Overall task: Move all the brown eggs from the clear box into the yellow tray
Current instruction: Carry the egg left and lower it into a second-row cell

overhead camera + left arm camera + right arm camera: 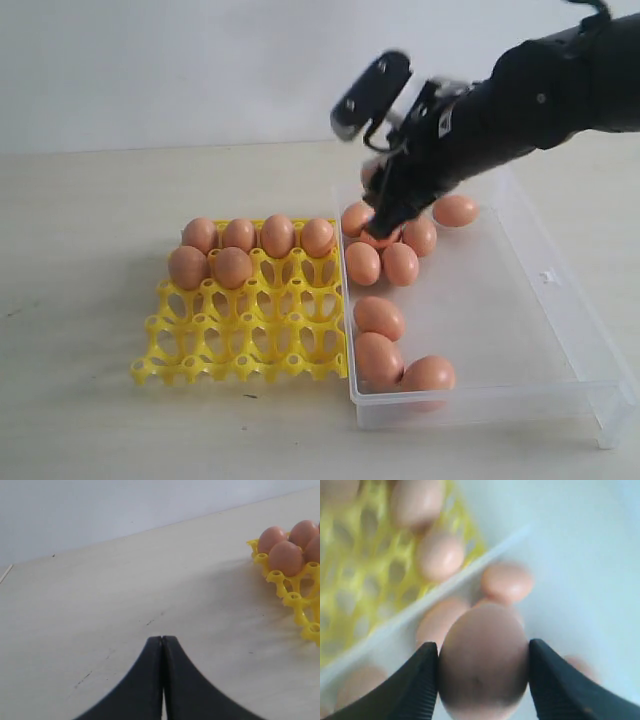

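Your right gripper (385, 226) is clamped on one brown egg (482, 665), in the air above the far-left part of the clear box (520, 310), over other loose eggs. The box sits toward the right side of the surface (90, 250), with the yellow tray (250, 345) just beside its left wall. Six brown eggs (232, 267) fill the tray's far cups. Your left gripper (163, 641) is closed and empty, over bare surface near the tray.

The eggs (400, 264) were an even orange-brown. The tray (250, 348) was bright yellow, an open lattice pattern. The box (505, 310) was clear. The bench (80, 250) was pale beige, the wall (150, 60) whitish, the arm (560, 80) black.
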`<action>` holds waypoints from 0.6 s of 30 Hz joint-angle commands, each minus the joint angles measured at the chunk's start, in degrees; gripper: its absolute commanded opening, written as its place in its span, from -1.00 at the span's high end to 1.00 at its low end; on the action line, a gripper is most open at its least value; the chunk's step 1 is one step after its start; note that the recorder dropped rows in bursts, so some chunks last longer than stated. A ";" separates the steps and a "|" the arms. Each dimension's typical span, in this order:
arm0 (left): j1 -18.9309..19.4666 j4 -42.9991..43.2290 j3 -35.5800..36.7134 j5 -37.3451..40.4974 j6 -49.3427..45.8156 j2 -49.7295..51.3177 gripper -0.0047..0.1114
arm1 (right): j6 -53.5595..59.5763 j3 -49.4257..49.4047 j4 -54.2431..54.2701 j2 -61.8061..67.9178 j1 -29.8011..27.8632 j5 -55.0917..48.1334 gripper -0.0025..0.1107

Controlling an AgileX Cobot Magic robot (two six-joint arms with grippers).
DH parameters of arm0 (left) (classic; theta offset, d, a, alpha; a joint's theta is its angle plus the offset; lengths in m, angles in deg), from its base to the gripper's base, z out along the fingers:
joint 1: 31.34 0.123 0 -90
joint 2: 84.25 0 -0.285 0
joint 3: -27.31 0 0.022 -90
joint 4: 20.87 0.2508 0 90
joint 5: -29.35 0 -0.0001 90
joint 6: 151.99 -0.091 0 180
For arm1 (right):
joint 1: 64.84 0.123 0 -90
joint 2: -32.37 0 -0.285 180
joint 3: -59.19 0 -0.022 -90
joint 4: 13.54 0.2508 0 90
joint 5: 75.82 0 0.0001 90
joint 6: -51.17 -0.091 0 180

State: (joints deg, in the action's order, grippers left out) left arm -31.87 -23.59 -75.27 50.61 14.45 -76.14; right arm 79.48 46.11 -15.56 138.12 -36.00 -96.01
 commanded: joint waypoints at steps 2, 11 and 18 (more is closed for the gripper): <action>-0.04 -0.20 -0.20 -0.42 0.02 -0.32 0.92 | -13.17 -6.60 0.18 -4.10 1.77 29.12 0.96; -0.04 -0.20 -0.20 -0.42 0.02 -0.32 0.92 | -48.26 -12.55 -19.99 5.36 2.11 59.22 0.96; -0.04 -0.20 -0.20 -0.42 0.02 -0.32 0.92 | -51.07 -12.17 -20.81 14.41 2.11 69.27 0.96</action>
State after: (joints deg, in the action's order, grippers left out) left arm -31.87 -23.59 -75.27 50.61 14.45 -76.14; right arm 29.39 33.62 -35.61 150.13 -33.89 -31.23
